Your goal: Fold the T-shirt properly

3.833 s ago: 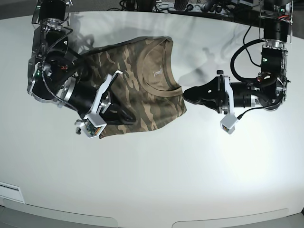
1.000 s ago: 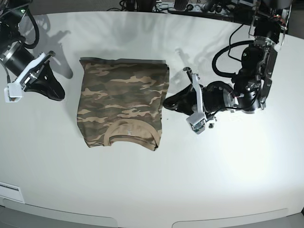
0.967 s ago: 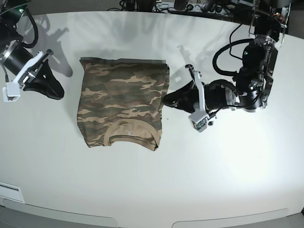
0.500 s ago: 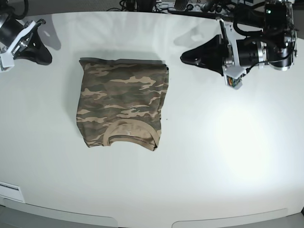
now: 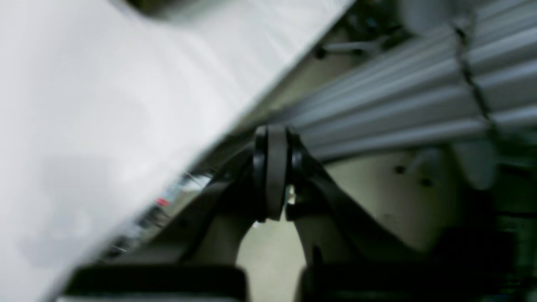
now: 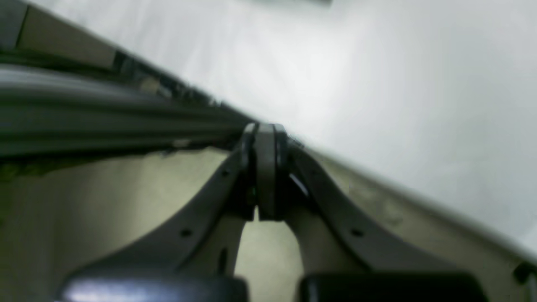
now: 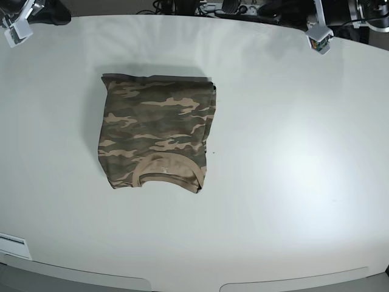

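The T-shirt (image 7: 157,137) lies folded into a neat rectangle on the white table (image 7: 285,182), left of centre. Its tan ribbed collar (image 7: 168,166) faces the near edge. Both arms are pulled back to the far corners, well away from the shirt. Only their grippers, wrist camera blocks and parts of the arms show in the base view, at the top left (image 7: 17,29) and the top right (image 7: 320,38). My left gripper (image 5: 272,172) is shut and empty, hanging past the table's edge. My right gripper (image 6: 264,167) is also shut and empty, over the table's edge.
Cables and gear (image 7: 234,7) lie along the far edge of the table. An aluminium rail (image 5: 398,96) runs beyond the table edge in the left wrist view. A white label (image 7: 12,246) sits at the near left edge.
Both arms have drawn back from beside the shirt to the far corners, almost out of the base view. The folded T-shirt has not moved.
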Controlling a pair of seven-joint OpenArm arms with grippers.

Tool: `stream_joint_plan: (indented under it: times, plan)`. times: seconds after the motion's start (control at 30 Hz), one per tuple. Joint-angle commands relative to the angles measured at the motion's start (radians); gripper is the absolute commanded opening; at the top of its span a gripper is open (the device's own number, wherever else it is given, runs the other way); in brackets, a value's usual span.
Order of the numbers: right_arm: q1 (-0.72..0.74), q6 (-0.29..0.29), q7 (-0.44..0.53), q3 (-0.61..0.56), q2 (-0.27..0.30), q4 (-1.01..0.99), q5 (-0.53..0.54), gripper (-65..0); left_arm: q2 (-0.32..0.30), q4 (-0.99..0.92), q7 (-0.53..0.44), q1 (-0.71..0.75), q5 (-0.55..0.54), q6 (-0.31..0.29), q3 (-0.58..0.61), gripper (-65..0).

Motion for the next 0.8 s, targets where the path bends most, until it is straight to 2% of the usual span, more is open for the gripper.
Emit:
stream_joint_plan:
  times: [0.0, 0.23, 0.37, 0.5, 0.57, 0.63, 0.77]
  plan:
    - [-0.041, 0.002, -0.002, 0.01, -0.001, 0.009, 0.017, -65.0, -0.01, 0.013, 0.024, 0.054, -0.018, -0.002, -0.007, -65.0]
    - [-0.19, 0.002, -0.075, 0.006, -0.051, 0.009, 0.017, -65.0, 0.012, 0.013, 0.043, 0.321, -0.012, -0.029, -0.006, -65.0]
    - [-0.235, 0.002, -0.075, -0.026, -0.05, -0.024, 0.017, -65.0, 0.053, 0.013, 0.038, 0.393, 0.095, -0.039, -0.005, -65.0]
    - [-0.235, 0.002, -0.075, -0.143, -0.05, -0.144, 0.017, -65.0, 0.082, 0.006, 0.016, 0.393, 0.157, -0.036, 0.045, -65.0]
    - [-0.235, 0.002, -0.075, -0.223, -0.049, -0.23, 0.017, -65.0, 0.082, -0.065, -0.022, 0.393, 0.205, -0.028, 0.103, -65.0]
    - [-0.235, 0.002, -0.05, -0.311, -0.042, -0.328, -0.042, -65.0, 0.082, -0.159, -0.08, 0.393, 0.282, -0.029, 0.176, -65.0]
    - [-0.194, 0.002, 0.076, -0.476, -0.01, -0.52, -0.227, -65.0, 0.082, -0.374, -0.139, 0.318, 0.421, -0.027, 0.324, -65.0]
